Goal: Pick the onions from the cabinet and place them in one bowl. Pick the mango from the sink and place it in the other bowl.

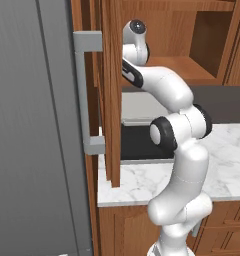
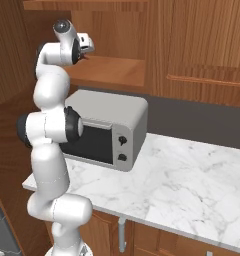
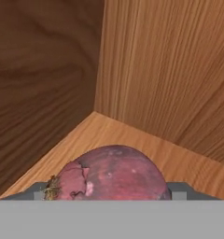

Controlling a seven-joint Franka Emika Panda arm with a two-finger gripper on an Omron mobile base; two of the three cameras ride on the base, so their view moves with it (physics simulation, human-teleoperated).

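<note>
A reddish-purple onion (image 3: 114, 172) lies on the wooden shelf floor (image 3: 109, 130) in a back corner of the cabinet (image 3: 170, 70). My gripper (image 3: 109, 192) is right over it, open, and one grey fingertip (image 3: 179, 191) shows close at each side of the bulb. Whether the tips touch its skin is not clear. From the base, my arm (image 1: 162, 85) reaches up past the open cabinet door (image 1: 112, 100) with its grey bar handle (image 1: 87, 90), and the hand (image 2: 84, 45) goes in above the shelf (image 2: 112, 70). The bowls, the mango and the sink are out of view.
A grey toaster oven (image 2: 104, 127) stands on the white marble counter (image 2: 192, 170) just under the cabinet. A tall grey fridge side (image 1: 32, 150) fills the left. The open door hangs close to my upper arm. Low wooden cupboards (image 2: 157, 235) run below the counter.
</note>
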